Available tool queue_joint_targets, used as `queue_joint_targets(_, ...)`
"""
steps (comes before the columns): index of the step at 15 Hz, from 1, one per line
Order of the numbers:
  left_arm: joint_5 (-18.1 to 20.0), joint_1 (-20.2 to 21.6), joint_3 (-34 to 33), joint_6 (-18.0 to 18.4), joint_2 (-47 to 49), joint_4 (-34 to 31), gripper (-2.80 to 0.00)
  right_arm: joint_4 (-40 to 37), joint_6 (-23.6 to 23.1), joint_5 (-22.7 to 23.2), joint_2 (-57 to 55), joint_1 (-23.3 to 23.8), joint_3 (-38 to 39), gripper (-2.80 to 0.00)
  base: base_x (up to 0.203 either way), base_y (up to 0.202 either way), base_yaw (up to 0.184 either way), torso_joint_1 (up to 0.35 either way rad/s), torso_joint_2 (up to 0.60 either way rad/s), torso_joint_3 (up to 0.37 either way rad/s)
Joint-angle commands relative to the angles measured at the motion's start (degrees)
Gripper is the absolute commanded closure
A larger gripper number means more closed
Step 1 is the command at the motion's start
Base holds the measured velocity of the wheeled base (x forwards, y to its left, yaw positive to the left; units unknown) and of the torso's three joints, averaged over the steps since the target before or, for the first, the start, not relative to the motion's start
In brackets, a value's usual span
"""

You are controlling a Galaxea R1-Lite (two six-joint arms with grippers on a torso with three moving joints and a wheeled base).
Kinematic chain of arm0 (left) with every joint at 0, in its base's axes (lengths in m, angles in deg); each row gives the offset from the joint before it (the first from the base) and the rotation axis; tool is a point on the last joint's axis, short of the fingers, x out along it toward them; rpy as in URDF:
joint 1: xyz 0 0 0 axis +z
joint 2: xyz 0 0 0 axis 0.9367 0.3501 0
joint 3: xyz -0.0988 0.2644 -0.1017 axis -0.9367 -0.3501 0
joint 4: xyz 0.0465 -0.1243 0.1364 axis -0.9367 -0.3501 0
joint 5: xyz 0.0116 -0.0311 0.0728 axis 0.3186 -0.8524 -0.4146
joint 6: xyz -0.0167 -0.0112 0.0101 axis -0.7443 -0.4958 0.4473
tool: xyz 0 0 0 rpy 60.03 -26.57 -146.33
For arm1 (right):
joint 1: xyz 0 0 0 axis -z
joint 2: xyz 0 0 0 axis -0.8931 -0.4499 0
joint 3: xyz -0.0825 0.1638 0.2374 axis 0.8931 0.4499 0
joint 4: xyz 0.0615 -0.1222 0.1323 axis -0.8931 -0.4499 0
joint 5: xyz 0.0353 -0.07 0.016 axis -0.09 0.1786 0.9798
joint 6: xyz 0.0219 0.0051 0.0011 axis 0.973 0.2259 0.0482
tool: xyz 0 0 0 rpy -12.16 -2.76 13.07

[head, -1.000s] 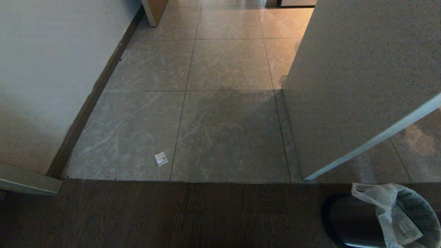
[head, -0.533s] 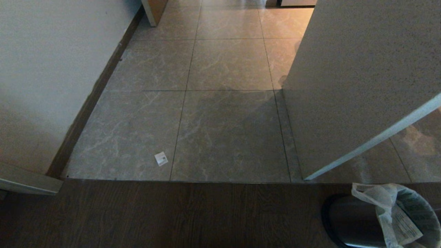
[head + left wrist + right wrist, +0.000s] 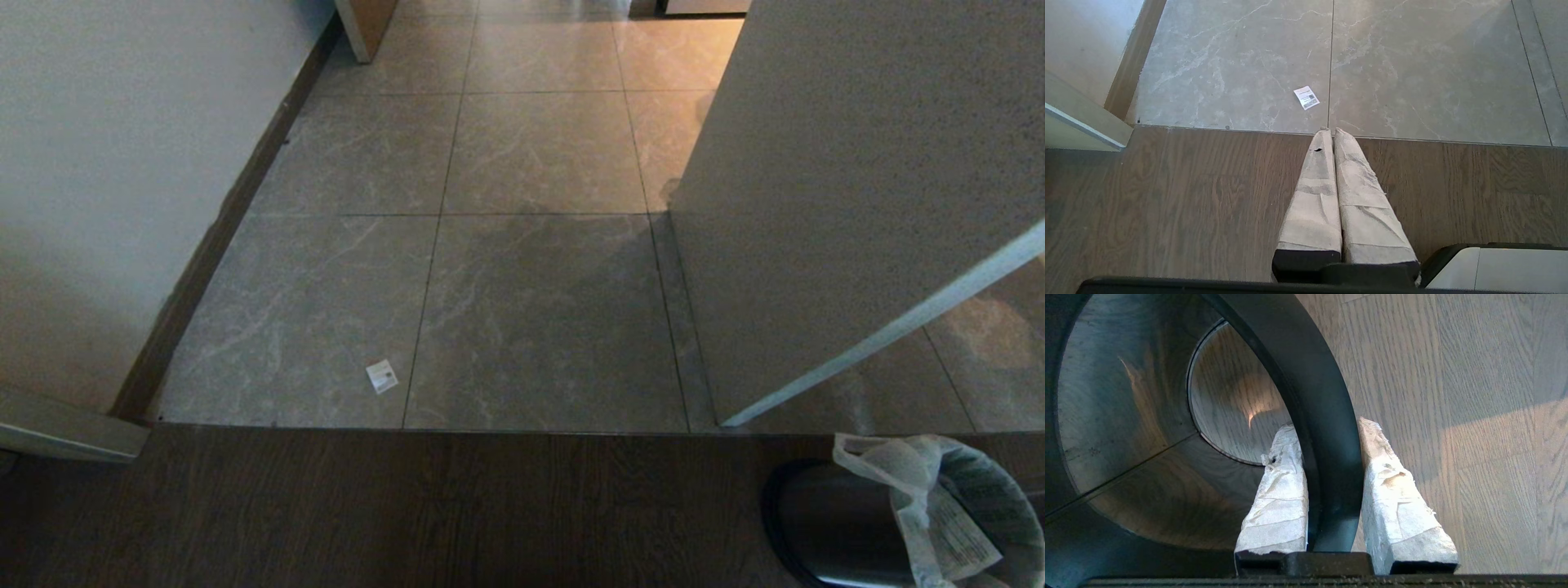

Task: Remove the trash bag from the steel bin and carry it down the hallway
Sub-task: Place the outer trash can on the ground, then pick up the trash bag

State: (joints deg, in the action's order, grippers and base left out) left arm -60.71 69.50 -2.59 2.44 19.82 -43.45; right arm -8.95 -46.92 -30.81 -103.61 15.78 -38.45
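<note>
Low in the right corner of the head view: steel bin [image 3: 824, 523], dark-rimmed, standing on the wood floor [image 3: 408, 506] just short of the tile edge. Draped over its right side, partly inside and partly hanging over the rim: trash bag [image 3: 939, 506], thin, whitish, crumpled, with faint print.

Filling the middle and top of that view: hallway [image 3: 531, 245] of glossy marbled tiles, running away between a pale wall [image 3: 122, 163] at the left and a speckled panel [image 3: 857, 204] at the right. Lying on the tiles near the wood edge, left of centre: small paper scrap [image 3: 381, 376].

Neither arm visible from the head.

In the right wrist view: right end effector [image 3: 1327, 425] astride the bin's black rim [image 3: 1298, 375], one padded finger [image 3: 1278, 498] inside the steel wall [image 3: 1126, 396], the other outside over the floor, both pressed against the band, clamped on it. No bag visible there.

In the left wrist view: left end effector [image 3: 1331, 131] parked over the wood floor [image 3: 1167, 196], fingers pressed together with nothing between them, tips pointing at the tile edge, just short of the paper scrap [image 3: 1306, 98].
</note>
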Motion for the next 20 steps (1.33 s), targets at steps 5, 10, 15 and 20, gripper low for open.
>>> queue_joint_targets(5,0.0,0.0,0.0,0.0,0.0,0.0,0.00,-0.5,-0.3,0.3,-0.1,0.0,-0.4,0.00,0.000,0.000,0.000,0.000,0.00,0.000)
queue_joint_targets(10,0.0,0.0,0.0,0.0,0.0,0.0,0.00,-0.3,-0.3,0.2,-0.1,-0.1,-0.4,-2.80,0.000,0.000,0.000,0.000,0.00,0.000)
queue_joint_targets(15,0.0,0.0,0.0,0.0,0.0,0.0,0.00,-1.0,-0.5,-1.1,0.2,-0.1,-0.2,-2.80,0.000,0.000,0.000,0.000,0.00,0.000)
queue_joint_targets(20,0.0,0.0,0.0,0.0,0.0,0.0,0.00,-11.2,-3.0,0.3,7.4,0.3,3.6,-2.80,0.000,0.000,0.000,0.000,0.00,0.000)
